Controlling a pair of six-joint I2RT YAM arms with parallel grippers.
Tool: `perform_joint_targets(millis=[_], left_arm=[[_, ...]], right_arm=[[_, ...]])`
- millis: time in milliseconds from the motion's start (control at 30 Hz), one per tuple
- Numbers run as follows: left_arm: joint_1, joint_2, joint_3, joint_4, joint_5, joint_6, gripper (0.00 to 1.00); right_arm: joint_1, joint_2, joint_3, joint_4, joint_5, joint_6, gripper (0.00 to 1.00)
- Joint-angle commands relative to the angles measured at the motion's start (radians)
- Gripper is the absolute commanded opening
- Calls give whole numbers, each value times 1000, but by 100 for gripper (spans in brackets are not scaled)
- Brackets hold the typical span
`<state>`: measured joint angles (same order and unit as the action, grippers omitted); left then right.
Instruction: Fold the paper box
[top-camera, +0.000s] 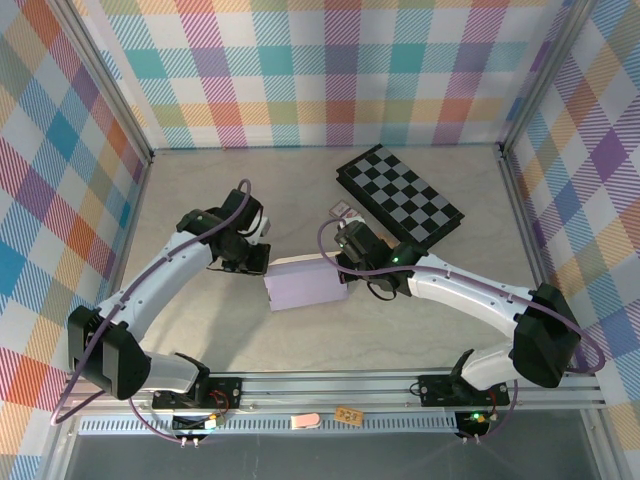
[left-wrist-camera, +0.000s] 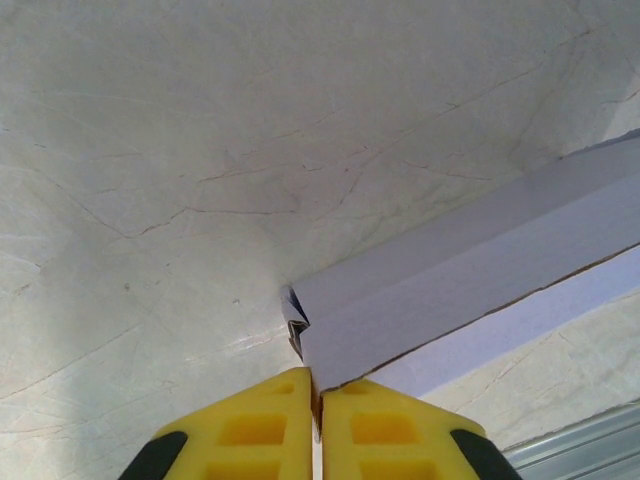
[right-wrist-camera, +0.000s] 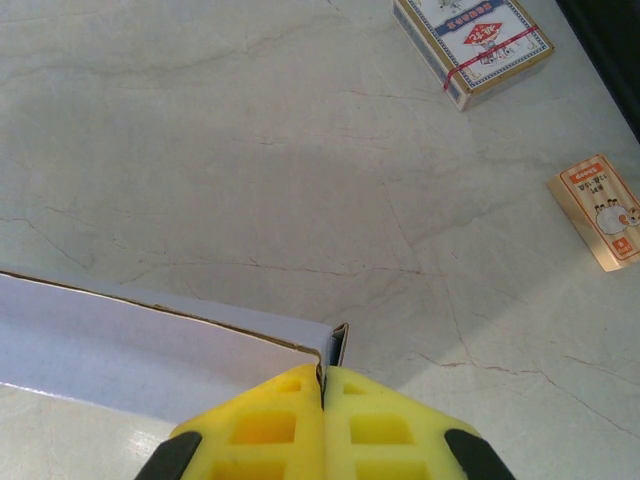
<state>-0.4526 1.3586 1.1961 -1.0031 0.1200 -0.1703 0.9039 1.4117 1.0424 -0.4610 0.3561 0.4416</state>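
Lavender box (top-camera: 305, 283): it's held up above the middle of the table, right between my two arms. The long side runs left to right, a bit skewed. From above it reads as a shallow rectangle.
Left gripper (left-wrist-camera: 316, 405): parked at the box's left end, by the far corner. On the wrist cam the yellow fingers are squeezed together with barely a seam. The thin cardboard edge of the box wall runs straight into that seam, so I'd call it pinched on the box.
Right gripper (right-wrist-camera: 323, 400): same deal at the right end, far corner. The fingers are clamped tight, and the edge of the corner flap disappears into the slit between them, so it's gripping the box too.
Box corner, left wrist cam: a little folded tab sits tucked in at the corner, in shadow. A raw brownish cut line runs along the wall.
Table (top-camera: 200, 330): pale stone look with thin veins.
Checkerboard (top-camera: 400, 195): far right, lying at an angle, apart from the box.
Card pack (right-wrist-camera: 472, 45): flat on the table between the box and the checkerboard, with a red band across it.
Orange card (right-wrist-camera: 600, 210): small, flat on the table near the pack. The print is too tiny for me to read.
Walls (top-camera: 320, 70): pastel plaid on the left, far and right sides.
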Motion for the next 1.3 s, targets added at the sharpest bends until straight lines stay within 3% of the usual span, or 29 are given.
perform_joint_targets(millis=[0,367,700,1267], left_arm=[[10,7,25,-15,32,-32,3],[9,27,37,-17,91,-207,0],[-3,-30,-55,107,67,-294,0],[-63,-139,-218,193,5,-256,0]], right_arm=[[9,43,-16,-131,-34,6,0],[10,49,-15,-127,-43,11,0],[9,46,-16,-123,-47,10,0],[9,43,-49,-93,-38,-35,0]])
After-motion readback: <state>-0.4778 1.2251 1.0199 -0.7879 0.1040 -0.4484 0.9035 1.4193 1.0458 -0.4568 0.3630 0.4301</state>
